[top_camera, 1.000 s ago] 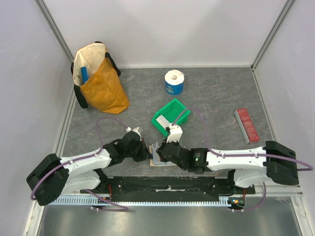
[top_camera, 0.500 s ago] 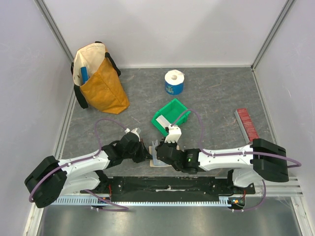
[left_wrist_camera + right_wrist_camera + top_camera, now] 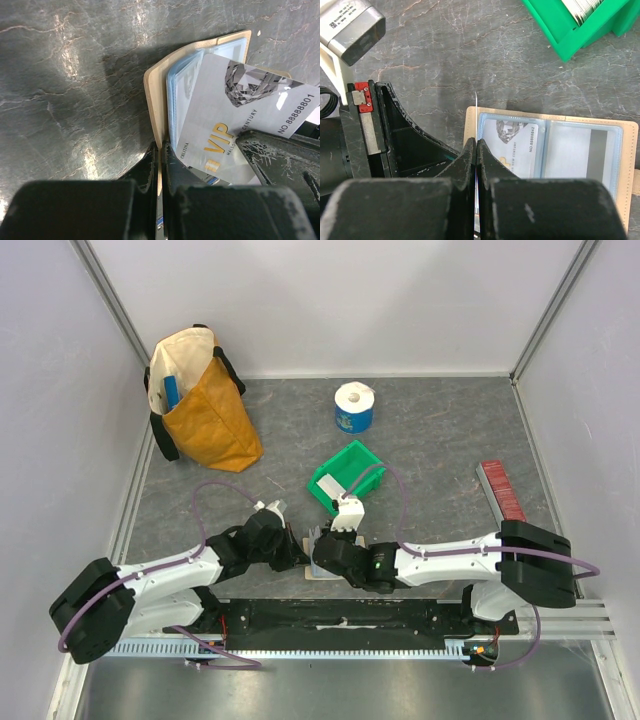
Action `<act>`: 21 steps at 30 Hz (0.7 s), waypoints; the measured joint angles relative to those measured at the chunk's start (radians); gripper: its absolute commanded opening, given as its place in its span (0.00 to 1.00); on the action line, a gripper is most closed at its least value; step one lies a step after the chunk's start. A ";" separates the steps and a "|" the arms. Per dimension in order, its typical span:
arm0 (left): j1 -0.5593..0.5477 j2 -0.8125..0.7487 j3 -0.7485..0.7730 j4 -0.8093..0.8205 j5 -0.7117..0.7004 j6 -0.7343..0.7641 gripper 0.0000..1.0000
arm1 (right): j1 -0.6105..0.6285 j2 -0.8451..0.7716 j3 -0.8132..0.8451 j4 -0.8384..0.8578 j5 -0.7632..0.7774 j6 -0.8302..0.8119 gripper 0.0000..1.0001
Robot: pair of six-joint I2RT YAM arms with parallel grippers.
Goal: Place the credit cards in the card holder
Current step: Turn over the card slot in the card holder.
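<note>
Right pincer (image 3: pixel 476 142) shifted left — pinching VIP card (image 3: pixel 235 115); left pincer (image 3: pixel 160 147) clamps card holder (image 3: pixel 152 95).

green bin (image 3: pixel 560 35) close behind, elsewhere seemingly open

The pale grey card (image 3: pixel 250 110) bore "VIP" in large gold letters, with "CHLITINA" in small print beside it and a fine line ending in "CENTURY" alongside. Near its far edge ran the number "NO.88888801". In the right wrist view, a second card (image 3: pixel 512 142) behind a clear pocket of the card holder (image 3: pixel 629 170) showed a number beginning "NO.8888"; its last digits were too small to read. The grey module (image 3: pixel 350 22) in that view's top left corner carried lines of print, illegible. The print on the blue-wrapped roll (image 3: pixel 353 408) could not be read.
</note>
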 measured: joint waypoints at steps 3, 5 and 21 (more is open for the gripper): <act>0.000 -0.001 0.000 -0.004 0.000 0.000 0.02 | 0.000 0.009 0.012 -0.014 0.002 0.000 0.00; 0.000 -0.001 0.000 -0.004 0.000 0.000 0.02 | 0.000 0.012 0.019 -0.027 0.007 -0.001 0.00; 0.000 -0.015 0.000 -0.005 0.000 0.000 0.02 | 0.014 0.022 0.076 -0.188 0.065 -0.013 0.00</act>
